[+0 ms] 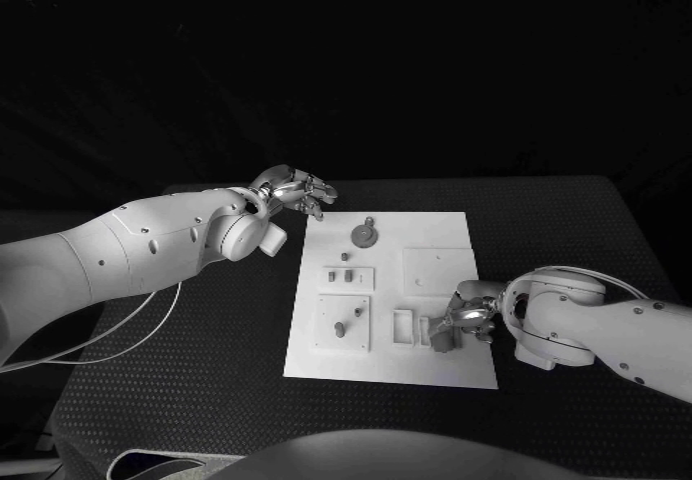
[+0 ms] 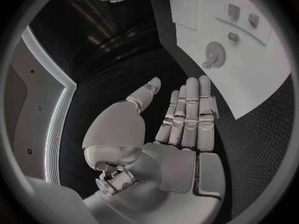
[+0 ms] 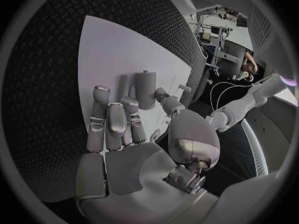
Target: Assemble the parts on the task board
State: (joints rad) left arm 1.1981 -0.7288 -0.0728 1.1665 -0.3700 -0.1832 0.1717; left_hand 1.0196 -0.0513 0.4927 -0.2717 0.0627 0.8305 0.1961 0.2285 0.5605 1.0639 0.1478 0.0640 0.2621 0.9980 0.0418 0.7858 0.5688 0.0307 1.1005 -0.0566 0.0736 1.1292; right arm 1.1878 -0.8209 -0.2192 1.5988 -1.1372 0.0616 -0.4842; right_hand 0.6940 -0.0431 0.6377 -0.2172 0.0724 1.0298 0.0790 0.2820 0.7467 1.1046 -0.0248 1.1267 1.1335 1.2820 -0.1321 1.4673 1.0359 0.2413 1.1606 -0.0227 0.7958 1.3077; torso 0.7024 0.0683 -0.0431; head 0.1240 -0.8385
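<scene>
Two white arms reach over the black table (image 1: 188, 330), one from each side of the white task board (image 1: 389, 300) lying flat in the middle.

Left hand (image 1: 296, 190): hovers just off the board's far left corner, over bare table. Fingers straight and side by side, thumb apart, nothing in the palm. Wrist view confirms it (image 2: 187, 119): flat, empty, fingertips pointing toward the board's edge, not touching it.

Right hand (image 1: 464, 318): above the near right part of the board. Fingers curled over a grey upright part (image 1: 441, 335). In the right wrist view the hand (image 3: 134, 134) has its fingers laid against a tall grey cylindrical piece (image 3: 145, 88), thumb coming in from the other side. Looks like a grip, though the actual contact is partly hidden by the fingers.

Parts on the board, grey in this light:
- round gear-like disc (image 1: 366, 235) near the far edge, lying flat
- small pegs (image 1: 339, 274) on a raised square plate, left of centre
- two short blocks (image 1: 342, 327) on a second plate farther from the robot
- rectangular frame piece (image 1: 405, 324) just left of the right hand
</scene>
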